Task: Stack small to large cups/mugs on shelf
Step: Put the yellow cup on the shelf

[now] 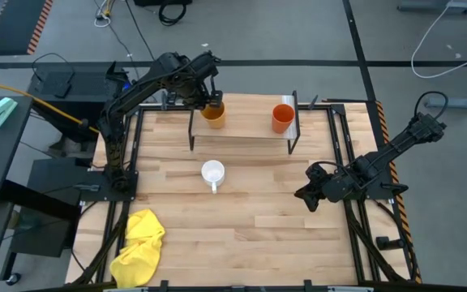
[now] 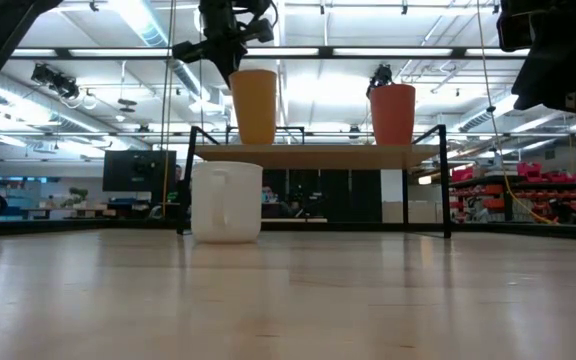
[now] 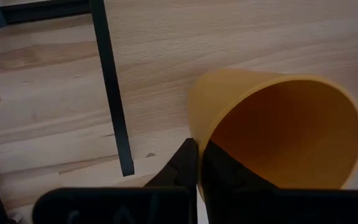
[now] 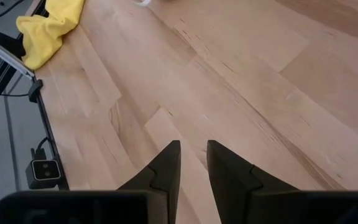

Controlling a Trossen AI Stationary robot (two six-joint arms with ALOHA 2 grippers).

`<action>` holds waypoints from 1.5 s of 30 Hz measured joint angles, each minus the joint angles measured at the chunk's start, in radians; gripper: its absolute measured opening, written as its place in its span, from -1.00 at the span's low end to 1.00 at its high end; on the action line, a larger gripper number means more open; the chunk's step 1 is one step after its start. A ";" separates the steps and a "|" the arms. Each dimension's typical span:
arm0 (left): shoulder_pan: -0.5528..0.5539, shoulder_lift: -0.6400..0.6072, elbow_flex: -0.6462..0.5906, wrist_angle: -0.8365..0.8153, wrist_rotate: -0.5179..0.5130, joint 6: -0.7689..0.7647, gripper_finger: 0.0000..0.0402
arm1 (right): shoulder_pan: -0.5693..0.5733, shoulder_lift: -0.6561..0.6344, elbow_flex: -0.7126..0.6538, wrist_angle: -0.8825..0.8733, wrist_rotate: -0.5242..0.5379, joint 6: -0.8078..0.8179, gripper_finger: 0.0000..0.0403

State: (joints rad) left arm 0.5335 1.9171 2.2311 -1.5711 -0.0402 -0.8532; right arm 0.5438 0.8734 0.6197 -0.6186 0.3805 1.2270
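Note:
The yellow-orange cup [image 1: 213,112] [image 2: 255,105] [image 3: 278,124] stands upright at the left end of the shelf [image 1: 246,131] [image 2: 318,152], with my left gripper [image 1: 210,99] [image 3: 197,168] shut on its rim from above. At the shelf's right end the red-orange cup [image 1: 282,118] [image 2: 392,113] rests on its base beside the pale strip. On the tabletop in front of the shelf, the white mug [image 1: 212,173] [image 2: 226,201] sits upright, handle toward the near edge. My right gripper [image 1: 308,195] [image 4: 193,162] hovers over the table's right side, slightly open and holding nothing. My left gripper pinches the yellow-orange cup's wall at the rim [image 3: 194,134], one finger inside [image 3: 229,171] the cup and one outside [image 3: 180,165]. The fingers come from above, pointing down. The cup is upright, and its base [image 2: 256,142] meets the shelf board in the low view.
A crumpled yellow cloth [image 1: 139,247] [image 4: 48,28] lies at the table's near-left corner. The shelf's thin black legs [image 1: 191,130] [image 3: 112,93] stand near the left gripper. Bare wood [image 1: 258,219] stretches between the mug, the cloth and the right arm.

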 joint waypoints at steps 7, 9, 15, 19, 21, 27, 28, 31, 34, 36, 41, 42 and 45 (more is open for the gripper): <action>-0.005 0.000 0.000 0.000 0.000 -0.005 -0.95 | 0.000 0.000 0.000 0.000 0.000 0.000 -0.57; -0.007 0.000 -0.008 0.002 0.000 -0.007 -0.95 | 0.000 0.000 0.000 0.000 0.000 0.000 -0.57; -0.010 -0.004 -0.066 0.013 0.032 0.001 -0.95 | 0.000 0.000 0.000 0.000 0.000 0.000 -0.57; -0.010 -0.001 -0.069 -0.004 0.038 0.001 -0.92 | 0.000 0.000 0.000 0.000 0.000 0.000 -0.57; -0.010 -0.007 -0.071 -0.001 0.039 0.010 -0.87 | 0.000 0.000 0.000 0.000 0.000 0.000 -0.57; -0.010 -0.026 -0.071 -0.004 0.017 0.028 -0.81 | 0.000 0.000 0.000 0.000 0.004 -0.007 -0.57; -0.010 -0.031 -0.070 -0.003 0.013 0.028 -0.81 | 0.000 0.000 0.000 0.000 0.004 -0.010 -0.57; -0.010 -0.043 -0.070 -0.002 0.007 0.033 -0.85 | 0.000 0.000 0.000 0.000 0.004 -0.017 -0.57; -0.010 -0.053 -0.070 0.002 -0.009 0.039 -0.88 | 0.000 0.000 0.000 0.000 0.004 -0.019 -0.57; -0.010 -0.055 -0.069 0.007 -0.018 0.040 -0.89 | 0.000 0.000 0.000 0.000 0.004 -0.019 -0.57; -0.010 -0.055 -0.069 0.046 -0.019 0.040 -0.81 | 0.000 0.000 0.000 0.000 0.004 -0.019 -0.57; -0.010 -0.055 -0.069 0.062 -0.019 0.040 -0.79 | 0.000 0.000 0.000 0.000 0.004 -0.019 -0.57; -0.010 -0.055 -0.069 0.088 -0.009 0.040 -0.74 | 0.000 0.000 0.000 -0.001 0.004 -0.019 -0.57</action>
State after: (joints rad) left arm 0.5236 1.8626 2.1616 -1.4836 -0.0492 -0.8133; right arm 0.5435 0.8736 0.6193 -0.6191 0.3843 1.2079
